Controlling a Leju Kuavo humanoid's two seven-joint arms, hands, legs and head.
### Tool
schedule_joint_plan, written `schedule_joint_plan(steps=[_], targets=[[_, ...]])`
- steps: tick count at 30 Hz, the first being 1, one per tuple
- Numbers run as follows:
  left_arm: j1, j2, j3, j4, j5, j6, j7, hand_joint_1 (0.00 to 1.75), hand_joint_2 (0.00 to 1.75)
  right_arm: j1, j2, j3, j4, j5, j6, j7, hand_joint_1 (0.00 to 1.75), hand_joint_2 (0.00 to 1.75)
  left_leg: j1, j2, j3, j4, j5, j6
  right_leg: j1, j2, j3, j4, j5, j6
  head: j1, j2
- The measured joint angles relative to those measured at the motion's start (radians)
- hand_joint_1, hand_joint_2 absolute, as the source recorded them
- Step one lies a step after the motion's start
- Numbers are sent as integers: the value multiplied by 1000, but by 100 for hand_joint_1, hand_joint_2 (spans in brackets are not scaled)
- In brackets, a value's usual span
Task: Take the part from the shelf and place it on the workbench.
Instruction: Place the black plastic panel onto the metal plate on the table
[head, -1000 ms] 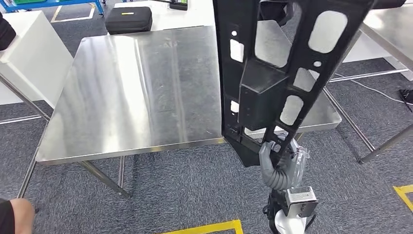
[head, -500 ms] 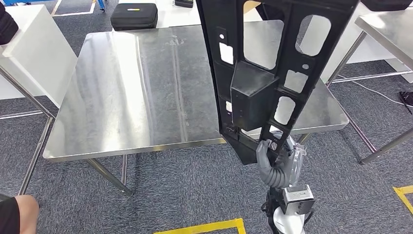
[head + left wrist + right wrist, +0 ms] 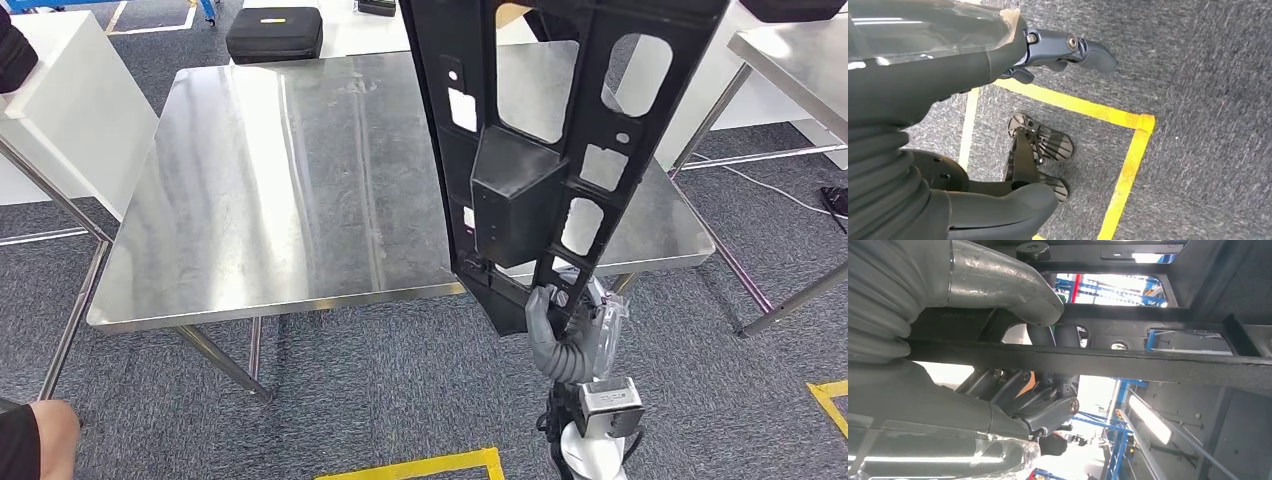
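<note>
The right hand (image 3: 562, 335) grips the lower end of a long black plastic frame part with cut-out windows and a boxy block at its middle (image 3: 520, 190). Its grey thumb (image 3: 1013, 287) and dark fingers (image 3: 1048, 412) close around one of the part's bars. The part stands nearly upright, tilted slightly toward 1 o'clock, rising from the hand at 4 o'clock to the top edge of the head view. It is held in the air in front of the square stainless-steel workbench (image 3: 270, 190), overlapping that bench's right portion, and is not resting on it.

The left hand (image 3: 1058, 50) hangs over grey carpet with yellow tape lines (image 3: 1128, 150), its dark fingers slightly curled with nothing in them.

A black zipped case (image 3: 274, 33) lies at 11 o'clock beyond the workbench.
</note>
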Motion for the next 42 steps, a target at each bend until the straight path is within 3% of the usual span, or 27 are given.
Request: schedule_joint_plan(steps=[22, 27, 31, 34, 35, 37, 39, 40, 42], targets=[[0, 0, 13, -2, -25, -10, 9, 0, 175, -2, -21, -1, 15, -25, -8, -17, 175, 175, 0, 0, 0, 0, 0, 0, 0, 0, 0, 0, 0, 0, 0, 0], [0, 2, 25, -2, -29, -6, 11, 0, 175, -5, -26, 2, 23, -30, -12, -18, 175, 175, -3, -1, -2, 3, -1, 3, -4, 0, 0, -1, 2, 4, 0, 0], [-1, 2, 32, -2, -29, -2, 12, 0, 175, -9, -29, 8, 33, -34, -12, -22, 175, 175, -8, 0, -3, 4, -1, 14, -9, 1, 1, -5, 5, 15, 0, 0], [-3, 1, 38, -4, -29, -2, 11, 0, 175, -16, -32, 13, 38, -39, -12, -27, 175, 175, -3, 8, 11, -19, 15, 31, -7, -10, -6, 4, 1, 24, 1, 0], [-3, 0, 40, -5, -29, -2, 11, 0, 175, -20, -33, 14, 40, -40, -12, -28, 175, 175, 0, 12, 18, -28, 22, 36, -5, -21, -21, 34, -14, 23, 1, 0], [-1, 0, 46, -7, -29, -2, 11, 0, 175, -28, -35, 16, 47, -42, -12, -30, 175, 175, 3, 21, 23, -34, 26, 40, -5, -41, -78, 154, -65, 18, 3, 0], [1, 0, 49, -7, -29, -4, 11, 0, 175, -30, -38, 18, 54, -43, -12, -30, 175, 175, 4, 27, 22, -33, 25, 39, -8, -46, -130, 262, -98, 23, 3, 0], [2, -1, 50, -7, -29, -4, 10, 0, 175, -30, -40, 19, 57, -43, -12, -31, 175, 175, 5, 29, 23, -33, 23, 37, -10, -48, -132, 266, -93, 30, 3, 0], [2, -3, 52, -8, -29, -5, 10, 0, 175, -31, -42, 21, 61, -43, -12, -31, 175, 175, 10, 30, 28, -30, 18, 29, -15, -55, -74, 152, -45, 51, 3, 0]])
